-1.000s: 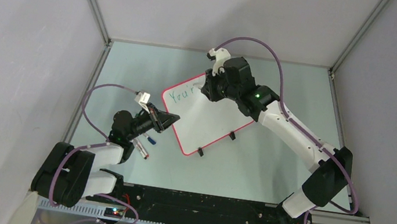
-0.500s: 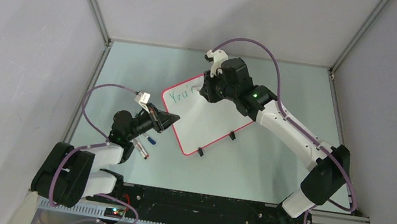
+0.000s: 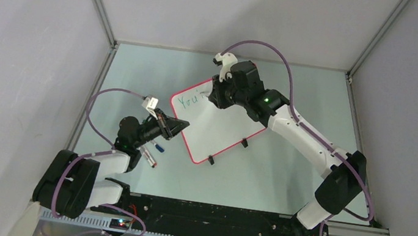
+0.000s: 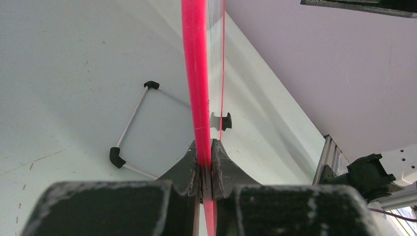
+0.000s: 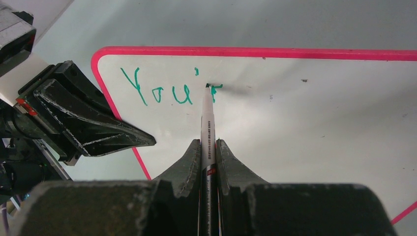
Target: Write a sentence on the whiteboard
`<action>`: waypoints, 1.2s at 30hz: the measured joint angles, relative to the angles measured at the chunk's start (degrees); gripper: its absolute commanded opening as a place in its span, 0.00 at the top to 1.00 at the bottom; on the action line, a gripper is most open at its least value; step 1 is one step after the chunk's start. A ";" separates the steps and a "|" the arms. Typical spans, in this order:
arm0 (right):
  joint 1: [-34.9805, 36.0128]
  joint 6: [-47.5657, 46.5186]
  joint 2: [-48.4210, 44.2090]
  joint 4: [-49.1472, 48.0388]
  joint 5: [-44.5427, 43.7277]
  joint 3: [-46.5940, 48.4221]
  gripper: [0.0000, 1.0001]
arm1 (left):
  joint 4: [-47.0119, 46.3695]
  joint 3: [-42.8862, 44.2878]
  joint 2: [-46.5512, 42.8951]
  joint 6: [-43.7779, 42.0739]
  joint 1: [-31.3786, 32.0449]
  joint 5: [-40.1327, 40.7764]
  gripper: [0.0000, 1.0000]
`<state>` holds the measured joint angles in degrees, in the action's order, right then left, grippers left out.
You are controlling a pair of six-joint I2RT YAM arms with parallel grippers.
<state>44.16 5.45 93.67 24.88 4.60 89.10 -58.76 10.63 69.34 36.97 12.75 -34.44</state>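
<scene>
Whiteboard (image 3: pixel 212 129) rim inside left pincer (image 4: pixel 205 147)

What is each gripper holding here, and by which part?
The left gripper clamps the whiteboard by its red-pink edge. The right gripper grips a marker by its barrel, tip at the green writing.

We are finding the left gripper (image 3: pixel 184 125) meeting the left rim of the whiteboard (image 3: pixel 217 128). The right gripper (image 3: pixel 216 96) is standing over the board's far end, just beside green lettering (image 3: pixel 189 98). Two markers (image 3: pixel 151 158) are lying on the table (image 3: pixel 287 160) beside the left arm.
</scene>
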 measured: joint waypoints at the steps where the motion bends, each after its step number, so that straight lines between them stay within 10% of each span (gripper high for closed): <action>1: 0.02 0.00 0.09 0.09 0.00 0.13 1.00 | 0.00 0.00 0.00 0.00 0.00 0.00 0.95; 36: -0.20 0.02 0.00 0.09 -0.74 -0.39 1.00 | 0.22 0.00 -0.02 0.02 0.00 0.20 0.95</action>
<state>43.97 5.48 93.67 24.97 3.86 88.71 -58.54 10.63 69.32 36.99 12.75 -34.24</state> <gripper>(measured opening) 0.163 0.100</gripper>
